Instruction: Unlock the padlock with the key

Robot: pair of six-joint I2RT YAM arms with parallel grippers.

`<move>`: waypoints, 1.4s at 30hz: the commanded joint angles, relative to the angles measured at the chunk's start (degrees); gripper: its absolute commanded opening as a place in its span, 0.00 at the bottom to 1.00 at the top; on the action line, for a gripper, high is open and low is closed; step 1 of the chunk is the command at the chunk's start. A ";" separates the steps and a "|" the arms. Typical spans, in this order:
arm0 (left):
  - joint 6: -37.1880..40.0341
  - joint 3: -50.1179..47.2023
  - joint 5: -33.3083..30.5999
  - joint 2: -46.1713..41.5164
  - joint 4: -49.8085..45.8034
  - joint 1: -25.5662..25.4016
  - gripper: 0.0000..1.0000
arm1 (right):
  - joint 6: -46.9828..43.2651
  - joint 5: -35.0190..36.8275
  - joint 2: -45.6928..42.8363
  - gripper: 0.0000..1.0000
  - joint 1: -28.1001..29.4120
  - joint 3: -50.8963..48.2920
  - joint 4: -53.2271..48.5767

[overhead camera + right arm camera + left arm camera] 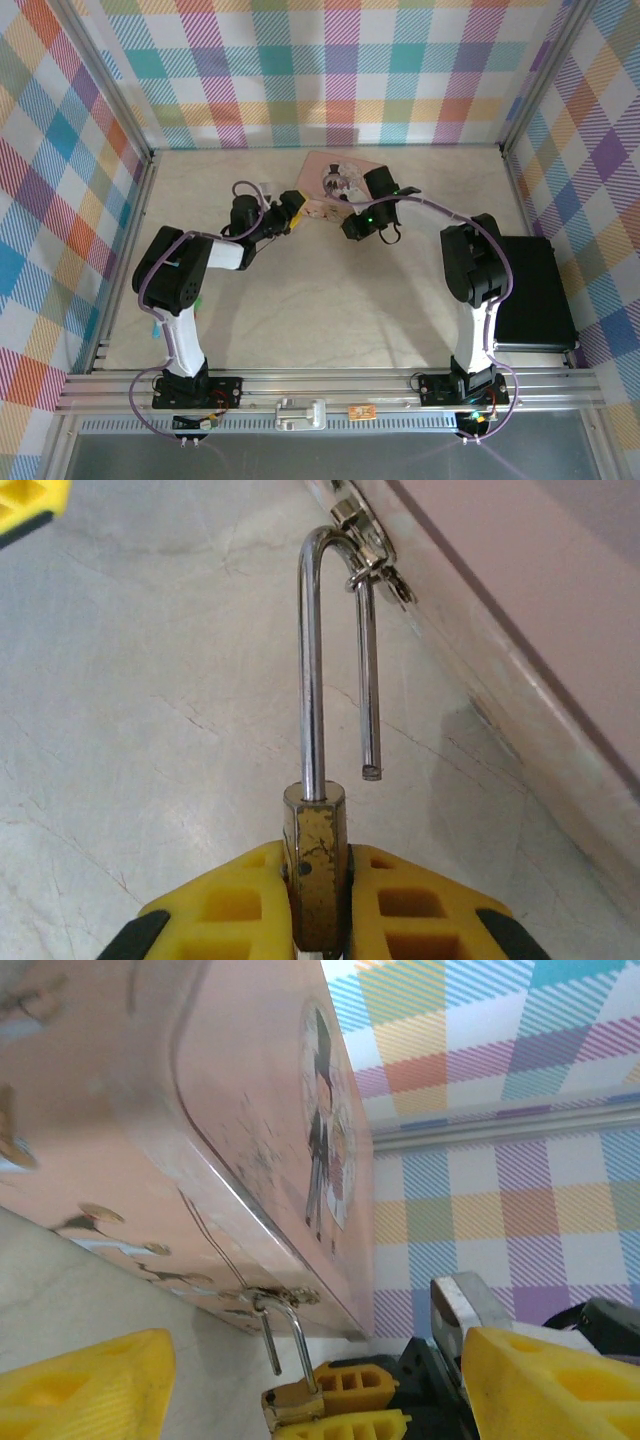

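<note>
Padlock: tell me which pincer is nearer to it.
Right. The right pincer is shut on the padlock, gripping its brass body beside the pink tin. The left pincer is open, facing the padlock without touching it.

Bright, even overhead light fills the top view, leaving only soft, short shadows under the black arms (180, 270) on the pale marbled table (330, 310). Up close in the left wrist view, the pink picture-lidded tin box (200, 1110) blurs and smears, and yellow rubber fingertips (90, 1385) go soft. In the right wrist view, the small brass padlock (318, 880) is sharp, its chrome shackle (312, 660) streaked with glare.
</note>
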 commanded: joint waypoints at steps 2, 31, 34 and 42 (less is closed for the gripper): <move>-2.70 -1.46 -3.11 3.76 5.00 -4.87 0.66 | -5.04 -2.52 1.09 0.00 -0.13 2.38 -4.77; -4.95 7.23 -15.55 11.07 1.06 -12.18 0.24 | -1.17 -8.48 2.37 0.00 0.04 -0.26 -2.49; -4.98 7.37 -15.15 11.78 0.90 -12.37 0.22 | -0.82 -8.80 1.80 0.00 0.04 -0.41 -2.16; -5.25 7.75 -14.86 13.33 0.93 -12.68 0.00 | -0.80 -9.18 1.43 0.00 0.03 -0.51 -2.18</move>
